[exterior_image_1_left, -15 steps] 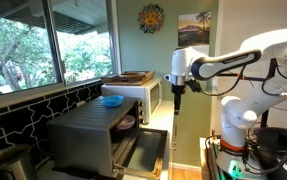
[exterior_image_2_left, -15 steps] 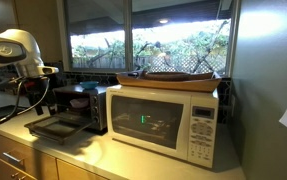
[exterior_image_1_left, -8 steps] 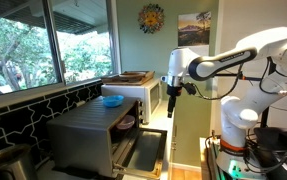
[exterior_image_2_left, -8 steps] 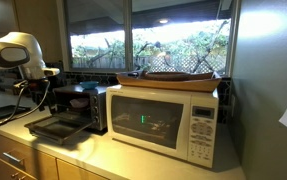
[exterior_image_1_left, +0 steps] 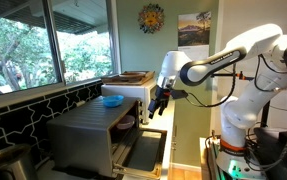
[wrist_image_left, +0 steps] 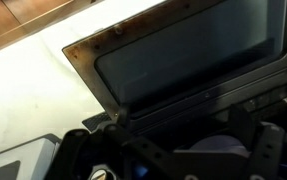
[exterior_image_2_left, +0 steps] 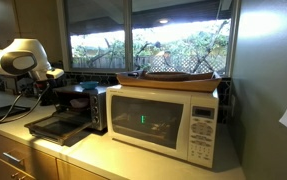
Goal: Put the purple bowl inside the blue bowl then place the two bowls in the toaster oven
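The toaster oven [exterior_image_1_left: 88, 135] stands with its glass door [exterior_image_1_left: 143, 152] dropped open; it also shows in an exterior view [exterior_image_2_left: 80, 106]. The blue bowl [exterior_image_1_left: 112, 101] sits on top of the oven. The purple bowl [exterior_image_1_left: 128, 123] sits inside the dark oven cavity and shows pale mauve in the wrist view [wrist_image_left: 223, 146], beyond the door [wrist_image_left: 183, 55]. My gripper [exterior_image_1_left: 158, 106] hangs tilted in front of the oven opening, above the open door, apart from both bowls. In the wrist view my gripper [wrist_image_left: 178, 160] is open and empty, with the fingers wide apart.
A white microwave [exterior_image_1_left: 143, 95] stands right behind the oven, with a flat tray [exterior_image_2_left: 173, 78] on top in an exterior view. A window and dark tiled backsplash [exterior_image_1_left: 23, 110] run along the counter. The oven door juts out over the counter.
My arm has swung toward the toaster oven. The gripper has come closer to the oven opening and has tilted from pointing straight down. The bowls have not moved.
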`<state>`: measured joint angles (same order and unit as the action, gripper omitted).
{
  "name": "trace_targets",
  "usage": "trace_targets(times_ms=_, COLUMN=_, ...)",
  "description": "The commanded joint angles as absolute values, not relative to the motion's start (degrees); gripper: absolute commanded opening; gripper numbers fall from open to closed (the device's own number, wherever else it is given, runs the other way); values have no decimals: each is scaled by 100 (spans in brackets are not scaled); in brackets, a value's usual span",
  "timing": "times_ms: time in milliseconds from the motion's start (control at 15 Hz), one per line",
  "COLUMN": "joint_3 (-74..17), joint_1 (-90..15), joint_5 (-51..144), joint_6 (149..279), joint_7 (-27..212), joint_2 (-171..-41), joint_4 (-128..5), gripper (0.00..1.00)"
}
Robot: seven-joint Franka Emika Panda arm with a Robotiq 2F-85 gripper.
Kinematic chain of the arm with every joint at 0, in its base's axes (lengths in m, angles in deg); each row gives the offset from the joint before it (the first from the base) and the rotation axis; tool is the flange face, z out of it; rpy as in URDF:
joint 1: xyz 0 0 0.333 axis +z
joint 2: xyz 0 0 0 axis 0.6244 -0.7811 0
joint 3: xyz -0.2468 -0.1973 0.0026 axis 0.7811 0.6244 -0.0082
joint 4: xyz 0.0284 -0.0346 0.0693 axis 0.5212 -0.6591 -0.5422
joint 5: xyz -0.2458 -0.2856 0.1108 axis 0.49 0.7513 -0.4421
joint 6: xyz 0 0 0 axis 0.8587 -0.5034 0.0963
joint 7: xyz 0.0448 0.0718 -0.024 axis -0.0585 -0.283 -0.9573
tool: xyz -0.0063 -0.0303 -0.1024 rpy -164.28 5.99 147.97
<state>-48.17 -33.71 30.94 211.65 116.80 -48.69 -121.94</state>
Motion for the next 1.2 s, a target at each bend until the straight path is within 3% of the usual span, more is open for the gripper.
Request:
trace_targets(times_ms=0, joint_3=-5043, joint_1=-3584, joint_5=2825, joint_6=21498, joint_7=12621, joint_2=-5352, joint_4=-12024, gripper=100)
trace_targets(times_ms=1133, joint_3=-4718, joint_1=-3211, joint_5=2263, joint_6=22336, joint_7=13099, joint_2=-5677, joint_4=-12072, gripper=100)
